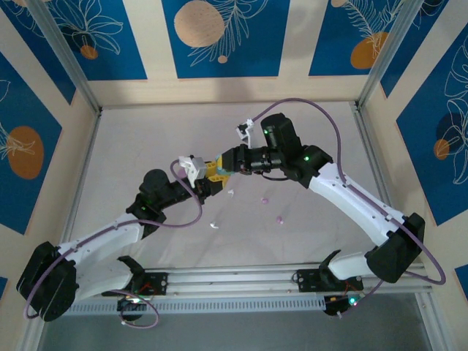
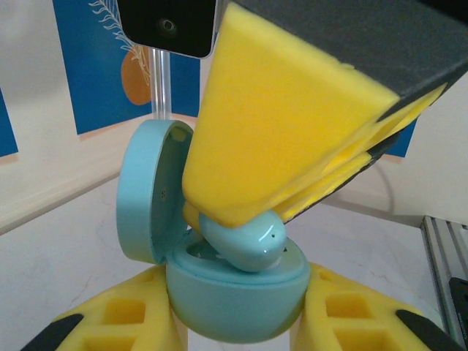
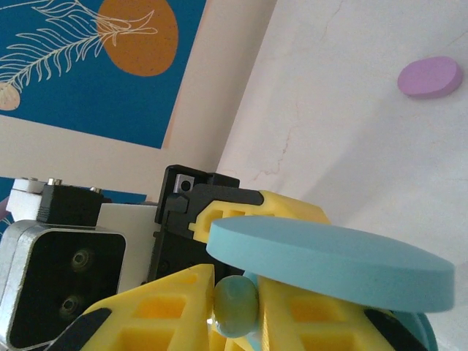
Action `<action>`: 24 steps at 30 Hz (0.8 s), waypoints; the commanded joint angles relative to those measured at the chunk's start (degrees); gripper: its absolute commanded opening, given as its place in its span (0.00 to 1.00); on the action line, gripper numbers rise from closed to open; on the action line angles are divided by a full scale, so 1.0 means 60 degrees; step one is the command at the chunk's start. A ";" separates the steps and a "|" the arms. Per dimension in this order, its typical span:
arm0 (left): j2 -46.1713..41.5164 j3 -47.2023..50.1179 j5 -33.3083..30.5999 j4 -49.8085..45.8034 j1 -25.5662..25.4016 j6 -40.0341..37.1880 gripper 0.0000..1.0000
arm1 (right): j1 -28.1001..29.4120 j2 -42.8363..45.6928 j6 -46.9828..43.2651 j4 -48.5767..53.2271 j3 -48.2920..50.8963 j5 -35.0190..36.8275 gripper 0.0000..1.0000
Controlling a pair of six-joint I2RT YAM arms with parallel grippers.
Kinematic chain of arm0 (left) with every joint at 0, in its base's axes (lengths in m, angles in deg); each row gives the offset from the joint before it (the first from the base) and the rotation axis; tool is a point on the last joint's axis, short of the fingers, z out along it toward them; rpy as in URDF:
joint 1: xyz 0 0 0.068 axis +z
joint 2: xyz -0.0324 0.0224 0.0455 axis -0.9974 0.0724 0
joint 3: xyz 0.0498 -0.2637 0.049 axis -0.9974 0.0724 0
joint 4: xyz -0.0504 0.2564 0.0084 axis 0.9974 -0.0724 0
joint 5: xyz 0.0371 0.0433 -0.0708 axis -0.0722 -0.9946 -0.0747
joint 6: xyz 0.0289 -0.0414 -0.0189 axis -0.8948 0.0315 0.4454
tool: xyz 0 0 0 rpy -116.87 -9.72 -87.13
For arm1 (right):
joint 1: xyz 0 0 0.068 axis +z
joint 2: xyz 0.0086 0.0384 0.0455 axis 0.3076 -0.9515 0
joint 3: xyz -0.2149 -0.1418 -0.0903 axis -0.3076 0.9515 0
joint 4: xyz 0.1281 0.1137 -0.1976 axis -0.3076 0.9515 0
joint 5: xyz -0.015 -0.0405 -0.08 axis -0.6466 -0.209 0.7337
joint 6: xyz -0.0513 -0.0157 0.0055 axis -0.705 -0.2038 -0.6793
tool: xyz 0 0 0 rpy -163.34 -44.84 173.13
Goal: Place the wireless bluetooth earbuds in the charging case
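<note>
Teal earbud (image 2: 245,245) at mouth of open teal case (image 2: 234,303)
L gripper (image 2: 232,327) clamped on case base, lid (image 2: 146,194) up; R gripper (image 2: 248,210) pinching bud against the socket.

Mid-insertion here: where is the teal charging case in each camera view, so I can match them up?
Top external: the teal charging case is a small speck at centre, where the arms meet.
Left wrist: the case sits bottom centre, lid open to the left.
Right wrist: lower right, its lid seen edge-on.
Shared landmark: the yellow fingers pinching the teal earbud.
</note>
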State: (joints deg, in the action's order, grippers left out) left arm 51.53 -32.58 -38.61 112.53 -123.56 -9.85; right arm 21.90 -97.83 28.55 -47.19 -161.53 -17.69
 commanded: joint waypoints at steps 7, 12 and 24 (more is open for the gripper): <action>-0.0133 -0.0165 -0.0086 0.1166 0.0040 0.0196 0.27 | 0.0121 -0.0129 -0.0437 0.1218 -0.0480 0.0743 0.25; -0.0100 -0.0201 -0.0028 0.1099 0.0038 0.0175 0.27 | 0.0119 -0.0213 -0.0492 0.1293 -0.0698 0.0772 0.27; -0.0038 -0.0240 0.0014 0.0995 0.0045 0.0092 0.27 | 0.0083 -0.0236 -0.0537 0.1479 -0.0925 0.0907 0.28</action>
State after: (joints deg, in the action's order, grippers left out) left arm 51.73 -32.55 -38.69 113.76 -123.56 -9.56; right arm 22.47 -98.55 26.58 -41.29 -165.79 -13.87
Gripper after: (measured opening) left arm 0.324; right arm 0.278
